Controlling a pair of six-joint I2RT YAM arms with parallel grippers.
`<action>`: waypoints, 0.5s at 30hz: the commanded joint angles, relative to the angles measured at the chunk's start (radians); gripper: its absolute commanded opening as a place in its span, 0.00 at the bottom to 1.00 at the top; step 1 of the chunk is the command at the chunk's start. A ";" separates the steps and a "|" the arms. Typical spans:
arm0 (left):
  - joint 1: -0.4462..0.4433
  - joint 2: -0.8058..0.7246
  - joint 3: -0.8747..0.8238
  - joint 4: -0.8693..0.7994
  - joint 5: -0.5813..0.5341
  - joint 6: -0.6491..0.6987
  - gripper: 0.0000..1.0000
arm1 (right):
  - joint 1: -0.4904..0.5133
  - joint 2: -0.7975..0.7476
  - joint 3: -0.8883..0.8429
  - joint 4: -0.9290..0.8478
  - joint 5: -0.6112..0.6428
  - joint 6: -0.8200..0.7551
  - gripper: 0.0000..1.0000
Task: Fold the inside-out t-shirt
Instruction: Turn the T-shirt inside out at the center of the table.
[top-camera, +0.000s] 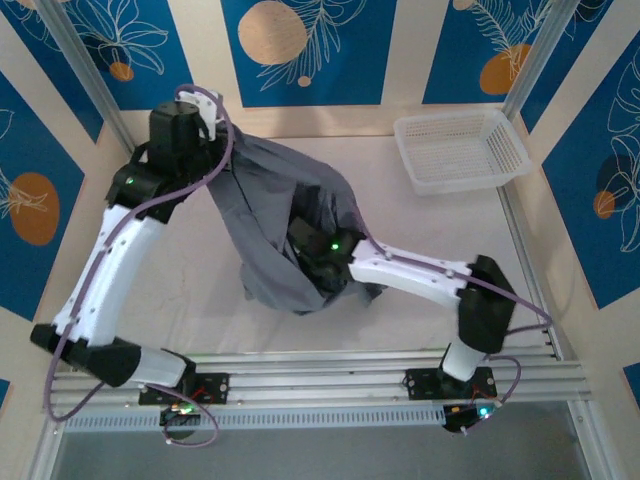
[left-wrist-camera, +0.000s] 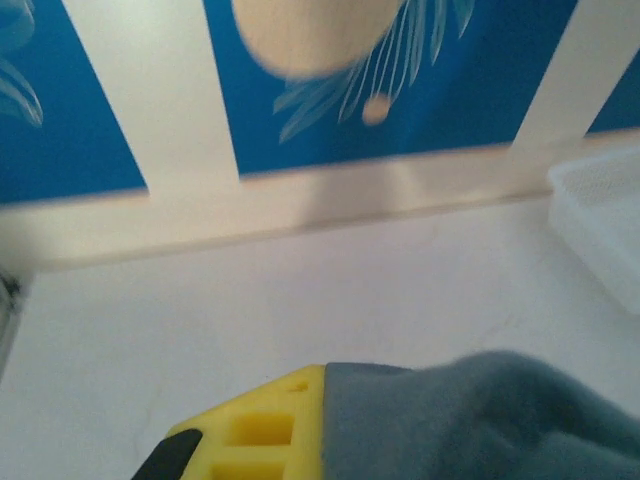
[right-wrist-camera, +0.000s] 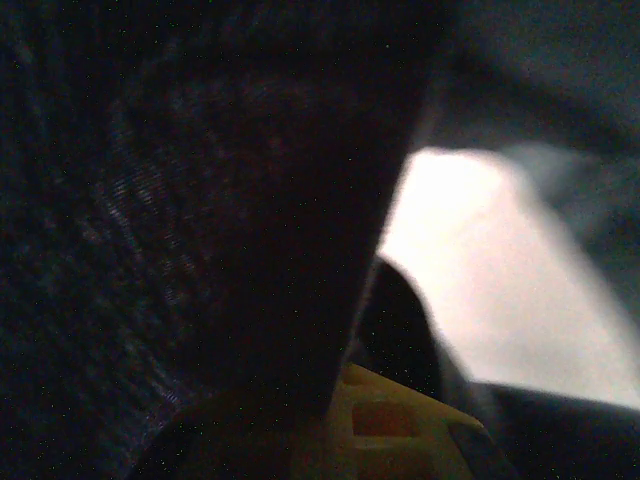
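The dark grey inside-out t-shirt (top-camera: 270, 205) hangs in a long drape from my left gripper (top-camera: 224, 150), which is raised over the back left of the table and shut on its upper edge. In the left wrist view the cloth (left-wrist-camera: 480, 420) lies pressed against the yellow finger (left-wrist-camera: 255, 425). The shirt's lower end is bunched above the table around my right gripper (top-camera: 303, 250), which is buried in the folds. In the right wrist view dark cloth (right-wrist-camera: 200, 200) runs down onto the yellow finger (right-wrist-camera: 395, 425), and that gripper is shut on it.
A white plastic mesh basket (top-camera: 460, 150) stands at the back right corner and shows at the right edge of the left wrist view (left-wrist-camera: 600, 240). The white table (top-camera: 180, 290) ends at blue patterned walls behind and metal rails in front.
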 joint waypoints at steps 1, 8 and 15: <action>0.084 0.051 -0.120 0.000 0.136 -0.146 0.00 | -0.019 -0.123 -0.042 0.093 0.099 0.000 0.00; 0.108 0.022 -0.467 0.198 0.212 -0.265 0.00 | -0.065 -0.387 -0.133 0.255 0.268 0.031 0.00; 0.108 -0.219 -0.606 0.281 0.323 -0.332 0.51 | -0.111 -0.512 -0.246 0.369 0.455 0.165 0.00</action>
